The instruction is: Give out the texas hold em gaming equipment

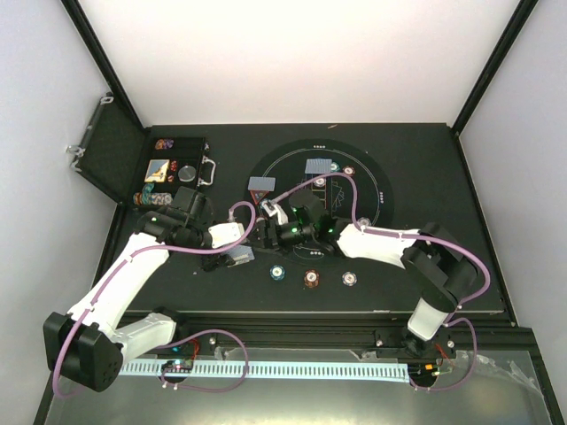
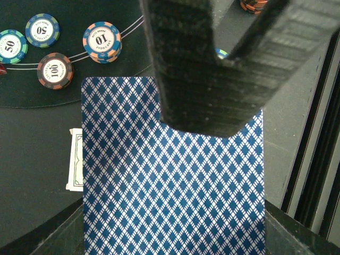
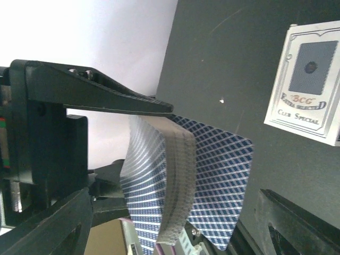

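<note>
My left gripper (image 1: 245,251) is shut on a deck of blue-backed cards (image 1: 240,258), which fills the left wrist view (image 2: 170,186). My right gripper (image 1: 268,234) reaches in from the right and is open. Its fingers (image 3: 297,223) stand wide apart around the bowed deck (image 3: 178,175), and one card (image 3: 223,180) is fanned off the deck's side. One of its fingers (image 2: 212,69) lies over the top card. Two face-down card piles (image 1: 263,184) (image 1: 317,165) lie on the round mat (image 1: 372,168). Three chips (image 1: 277,272) (image 1: 312,278) (image 1: 351,278) sit in a row near the front.
The open black case (image 1: 111,150) with chips and buttons stands at the back left. A white card box (image 3: 308,79) lies on the table. Several chips (image 2: 102,41) and a white card edge (image 2: 75,159) lie below the deck. The table's front rail (image 1: 310,332) is close.
</note>
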Available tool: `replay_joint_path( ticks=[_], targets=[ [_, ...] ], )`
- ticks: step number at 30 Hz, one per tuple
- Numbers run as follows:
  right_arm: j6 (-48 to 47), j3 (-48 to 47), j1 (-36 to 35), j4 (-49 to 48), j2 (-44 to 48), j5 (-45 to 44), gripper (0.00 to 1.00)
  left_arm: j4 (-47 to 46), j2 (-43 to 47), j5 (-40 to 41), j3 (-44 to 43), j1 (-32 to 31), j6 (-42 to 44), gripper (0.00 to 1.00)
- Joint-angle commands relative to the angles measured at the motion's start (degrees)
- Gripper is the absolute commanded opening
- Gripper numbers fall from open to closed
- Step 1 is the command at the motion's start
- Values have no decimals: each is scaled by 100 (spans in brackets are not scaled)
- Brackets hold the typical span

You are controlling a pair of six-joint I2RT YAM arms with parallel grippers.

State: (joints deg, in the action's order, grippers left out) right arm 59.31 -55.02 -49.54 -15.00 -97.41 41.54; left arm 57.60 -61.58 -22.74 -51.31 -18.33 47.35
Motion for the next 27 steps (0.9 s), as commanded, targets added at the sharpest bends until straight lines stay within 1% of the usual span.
replay_joint_path(
  ticks=[1,5,8,10,13,15,20,27],
  targets=[
    [-510,-156,-14,708,142,-235,86,33,1,-105,-266,35,7,1],
    [-513,32,15,722,279,-303,89,27,-16,-126,-271,36,9,2],
    [-324,147,15,435,233,-233,90,25,-8,-134,-274,40,2,2],
    [-65,232,14,11,136,-73,90,27,-7,-134,-268,37,-2,2],
    [518,388,-4,-988,18,200,90,29,10,-119,-245,34,11,2],
    [750,380,-47,-1355,-71,292,91,29,17,-107,-232,39,11,2],
    [902,257,-167,-1562,-276,346,91,32,32,-108,-238,38,7,1],
    [1128,312,-231,-1895,-395,385,90,30,39,-85,-222,39,28,2]
  ],
)
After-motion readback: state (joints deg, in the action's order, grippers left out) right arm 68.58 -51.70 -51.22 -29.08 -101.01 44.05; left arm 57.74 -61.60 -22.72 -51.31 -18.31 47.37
